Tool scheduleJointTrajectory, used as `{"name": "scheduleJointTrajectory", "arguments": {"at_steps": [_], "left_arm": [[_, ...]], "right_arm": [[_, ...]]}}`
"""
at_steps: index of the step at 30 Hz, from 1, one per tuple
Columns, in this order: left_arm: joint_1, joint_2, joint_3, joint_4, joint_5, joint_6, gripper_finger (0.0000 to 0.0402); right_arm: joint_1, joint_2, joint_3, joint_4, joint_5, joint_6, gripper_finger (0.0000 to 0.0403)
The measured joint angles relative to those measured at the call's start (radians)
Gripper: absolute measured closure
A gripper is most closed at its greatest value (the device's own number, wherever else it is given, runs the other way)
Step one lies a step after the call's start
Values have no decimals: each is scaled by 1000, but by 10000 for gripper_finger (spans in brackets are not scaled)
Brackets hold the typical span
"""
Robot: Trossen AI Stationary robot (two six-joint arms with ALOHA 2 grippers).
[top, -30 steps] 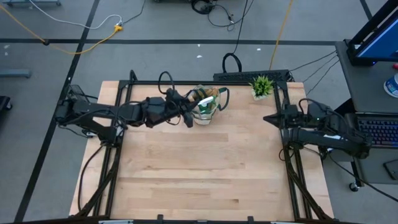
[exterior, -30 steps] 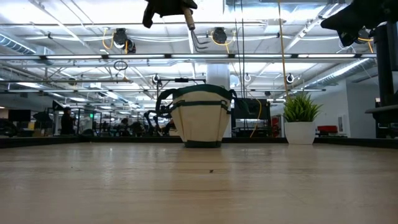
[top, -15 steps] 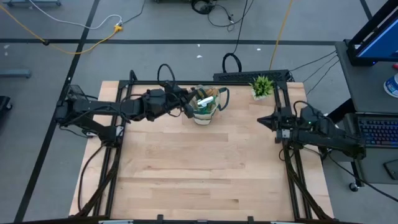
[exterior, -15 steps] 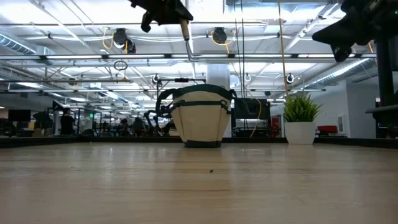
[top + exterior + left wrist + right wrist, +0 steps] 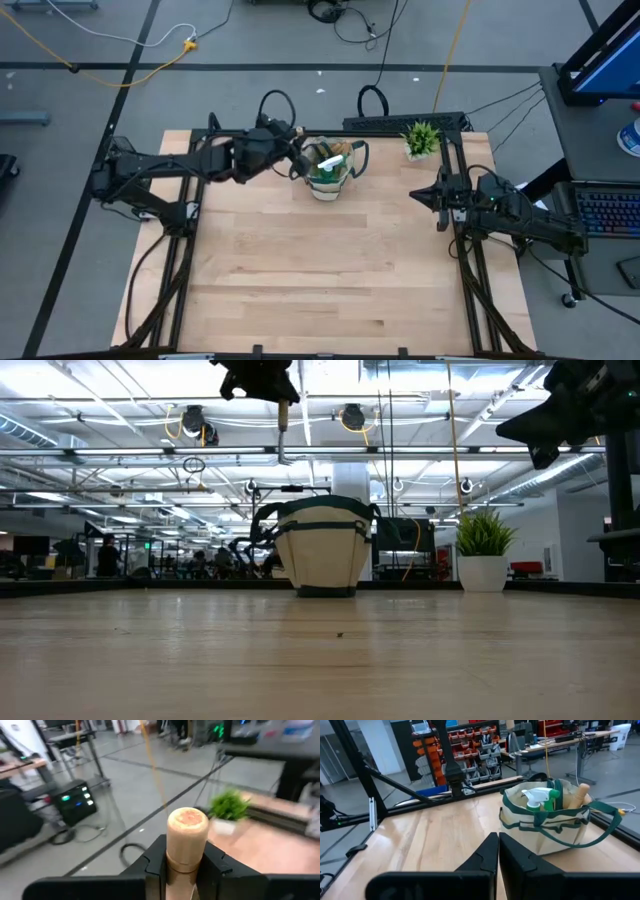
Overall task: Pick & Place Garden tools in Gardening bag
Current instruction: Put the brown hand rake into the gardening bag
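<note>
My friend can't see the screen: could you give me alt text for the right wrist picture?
A beige gardening bag stands on the wooden table, holding a green spray bottle and a wooden handle. The right gripper, shut and empty, points towards it.

The left gripper (image 5: 283, 160), which holds the wooden-handled hand rake (image 5: 284, 430), has moved from the near-left side of the gardening bag (image 5: 331, 170) toward the far edge of the table, and it is now at the left of the bag, a little farther from it than before. In the low view the rake has shifted to the left, so it is now over the bag's left edge. The right gripper (image 5: 422, 193) has come slightly closer to the bag, but it is still well apart from it.
</note>
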Motion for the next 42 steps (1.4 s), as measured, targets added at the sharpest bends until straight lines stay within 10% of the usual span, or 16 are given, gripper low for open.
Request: {"name": "scheduleJointTrajectory", "arguments": {"at_steps": [18, 32, 42], "left_arm": [[116, 2, 24, -112, -97, 291, 338], [186, 97, 287, -132, 47, 551, 338], [228, 235, 393, -131, 347, 390, 338]], "right_arm": [[0, 0, 0, -2, 1, -30, 397], [0, 1, 0, -4, 2, -30, 397], [0, 1, 0, -15, 2, -30, 397]]}}
